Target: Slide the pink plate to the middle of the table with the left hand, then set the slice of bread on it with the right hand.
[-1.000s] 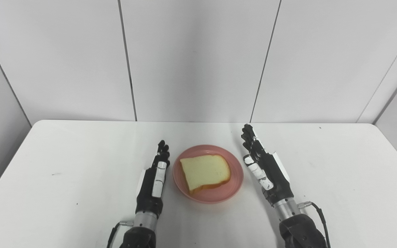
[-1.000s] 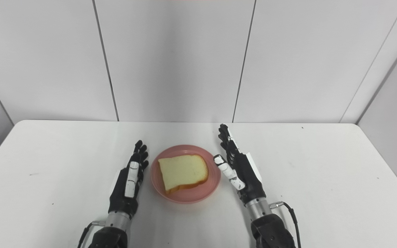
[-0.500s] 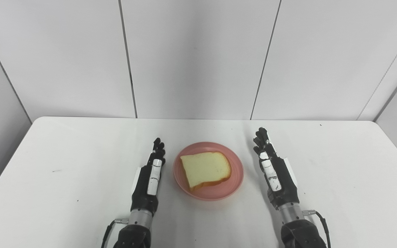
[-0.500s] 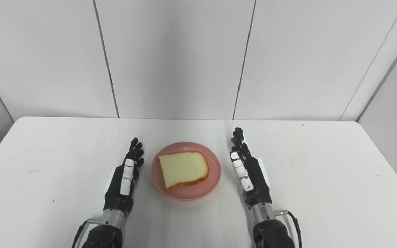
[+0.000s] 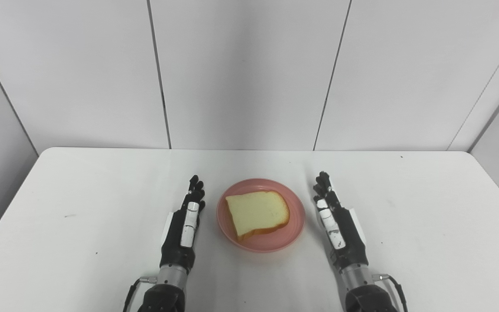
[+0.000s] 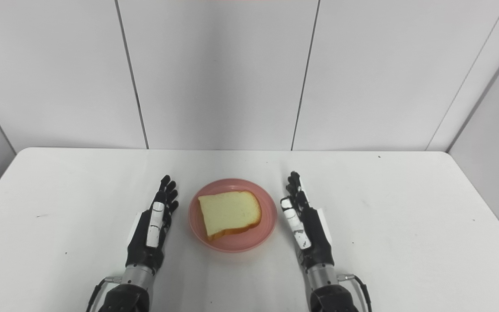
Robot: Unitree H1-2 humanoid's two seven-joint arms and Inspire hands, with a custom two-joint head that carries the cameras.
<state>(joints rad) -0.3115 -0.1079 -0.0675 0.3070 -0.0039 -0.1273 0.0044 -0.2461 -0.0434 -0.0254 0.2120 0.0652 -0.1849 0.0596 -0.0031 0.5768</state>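
Pink plate [image 5: 295,221] carrying the slice of bread [image 5: 257,213] sits mid-bench [image 5: 80,195], toward the far edge, flanked by left hand [image 5: 182,229] and right hand [image 5: 338,227], fingers extended, empty.

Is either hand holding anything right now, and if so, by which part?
Nothing is held. The left hand and right hand are open beside the pink plate, apart from it.

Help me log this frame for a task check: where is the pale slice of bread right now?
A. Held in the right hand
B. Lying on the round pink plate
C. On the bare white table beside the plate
B: the pale slice of bread lies flat on the round pink plate, with both hands open and apart from it.
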